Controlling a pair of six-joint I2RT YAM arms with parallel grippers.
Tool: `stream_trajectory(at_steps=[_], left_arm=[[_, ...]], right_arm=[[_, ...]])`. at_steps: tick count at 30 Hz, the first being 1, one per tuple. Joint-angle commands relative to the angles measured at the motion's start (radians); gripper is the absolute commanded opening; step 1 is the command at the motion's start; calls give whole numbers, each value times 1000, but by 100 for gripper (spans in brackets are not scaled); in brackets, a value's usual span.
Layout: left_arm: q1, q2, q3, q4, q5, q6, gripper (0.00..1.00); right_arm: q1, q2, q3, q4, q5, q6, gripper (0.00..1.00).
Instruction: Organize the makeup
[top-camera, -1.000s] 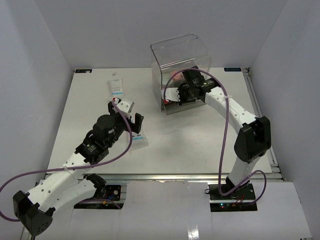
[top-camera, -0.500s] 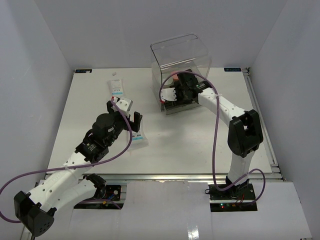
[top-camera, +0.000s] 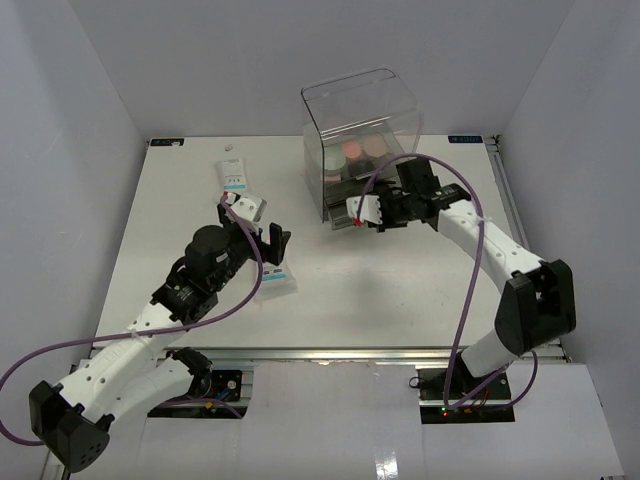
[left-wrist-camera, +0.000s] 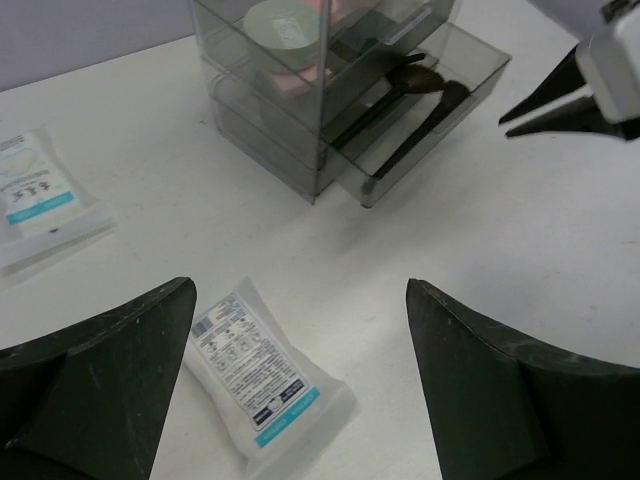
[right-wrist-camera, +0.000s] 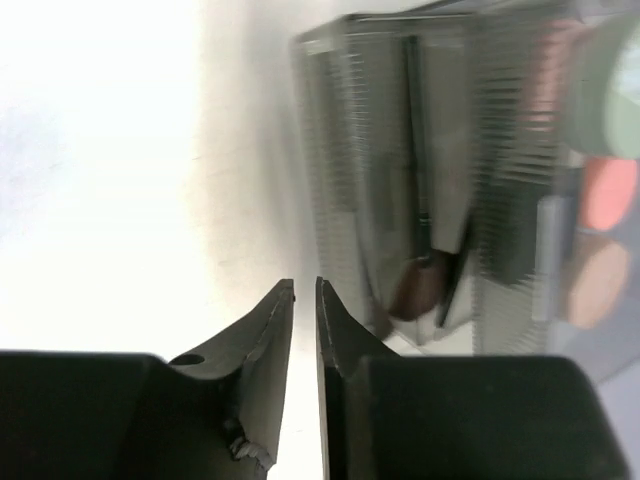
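A white sachet (left-wrist-camera: 255, 385) lies on the table under my left gripper (left-wrist-camera: 298, 290), which hovers open and empty; the same sachet (top-camera: 276, 283) and gripper (top-camera: 252, 232) show from above. One more sachet lies further back. Thin black brushes (left-wrist-camera: 400, 100) rest in the open bottom drawer of the clear box (top-camera: 360, 130). Round pink and beige compacts (top-camera: 362, 149) sit in its upper tier. My right gripper (top-camera: 355, 212) hangs just in front of that drawer, its jaws (right-wrist-camera: 305, 290) all but together with nothing between them.
The open drawer (top-camera: 345, 218) juts toward the table's middle. In the right wrist view the brush head (right-wrist-camera: 415, 290) and the box wall are close ahead on the right. The enclosure's walls ring the white table (top-camera: 400, 290).
My right gripper has backed out of the box's drawer toward the near right, its jaws opening and closing again on nothing. The left arm has hardly shifted.
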Motion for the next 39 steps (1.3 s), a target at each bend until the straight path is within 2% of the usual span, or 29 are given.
stream_trajectory(at_steps=[1,4,9,15,17,20,24,29,33,39], left_arm=[[13,130,230,21,158,-190,95],[17,330,462,-38,165,-263,92],[51,624,829,-158,132,-402,87],[94,930,1150,-308,106,-500,81],[102,983,1249,-350,104,-506,80],[111,1058,1335,-398,54,-504,76],[115,1099,1374,-445,21,-485,72],[115,1067,1343,-412,56,-468,71],[115,1049,1373,-394,84,-452,72],[115,1018,1387,-400,46,-407,72]], right_arm=[[-12,39,-129,-37,-124,-181,18],[-11,104,-120,23,-68,-152,11],[-12,150,-152,208,31,-125,9],[-13,175,-192,378,89,-113,9],[-13,182,-196,405,103,-112,10],[-16,189,-198,459,110,-108,11],[-18,214,-169,472,115,-98,12],[-20,241,-135,481,114,-72,12],[-23,265,-113,490,114,-53,13],[-34,313,-58,504,129,-44,13]])
